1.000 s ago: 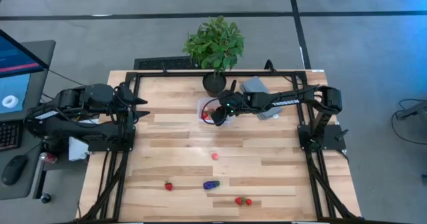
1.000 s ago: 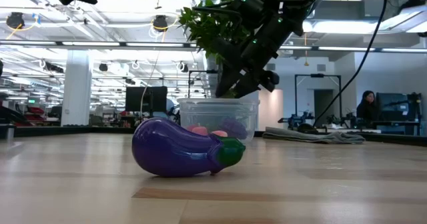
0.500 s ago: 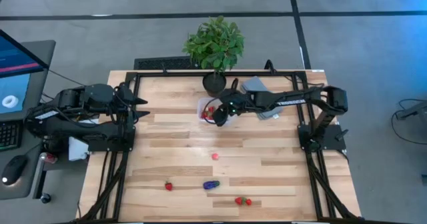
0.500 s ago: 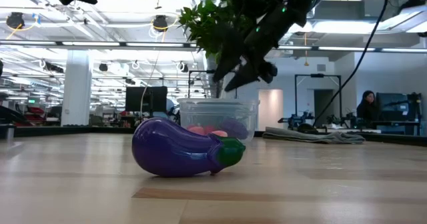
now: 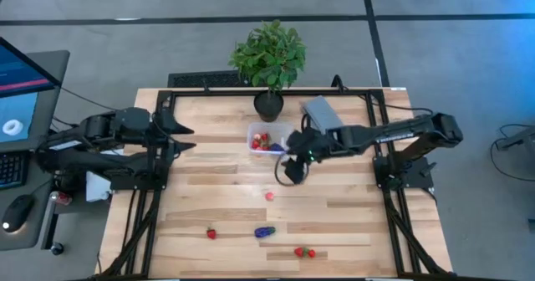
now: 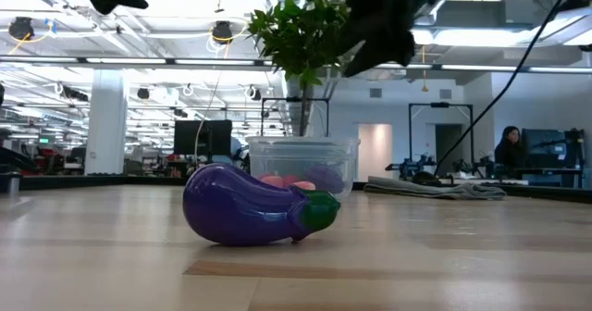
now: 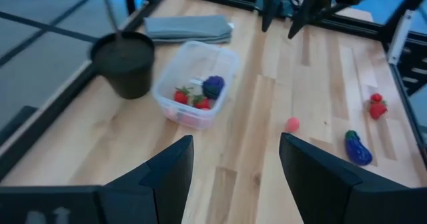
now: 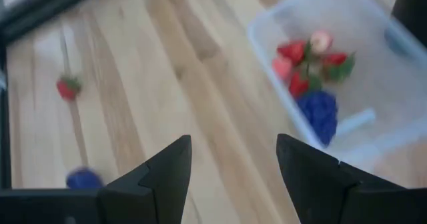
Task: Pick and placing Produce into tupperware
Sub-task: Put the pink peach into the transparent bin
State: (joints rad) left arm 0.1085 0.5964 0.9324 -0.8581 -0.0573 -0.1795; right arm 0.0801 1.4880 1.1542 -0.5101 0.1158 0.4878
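Observation:
The tupperware (image 5: 269, 139) is a clear tub standing on the table's far middle; strawberries and a purple grape bunch (image 8: 319, 114) lie in it. On the near half lie a pink round piece (image 5: 269, 196), a strawberry (image 5: 211, 233), a purple eggplant-like piece (image 5: 265, 231) and two strawberries (image 5: 304, 252). My right gripper (image 5: 289, 171) is open and empty, raised above the table just near-right of the tub. My left gripper (image 5: 188, 137) is open and hovers left of the tub. In the left wrist view the tub (image 7: 197, 84) lies ahead of the open fingers.
A black pot (image 5: 269, 104) with a leafy plant stands right behind the tub. A folded grey cloth (image 5: 320, 111) lies to the tub's far right. A black frame (image 5: 167, 105) runs along the table's edges. Bare wood lies between the tub and the near pieces.
My right gripper has risen out of the tub and swung toward the near-right, so that it now hangs over bare wood beside the tub. My left gripper has edged a little toward the right. The loose pieces on the table have stayed where they were.

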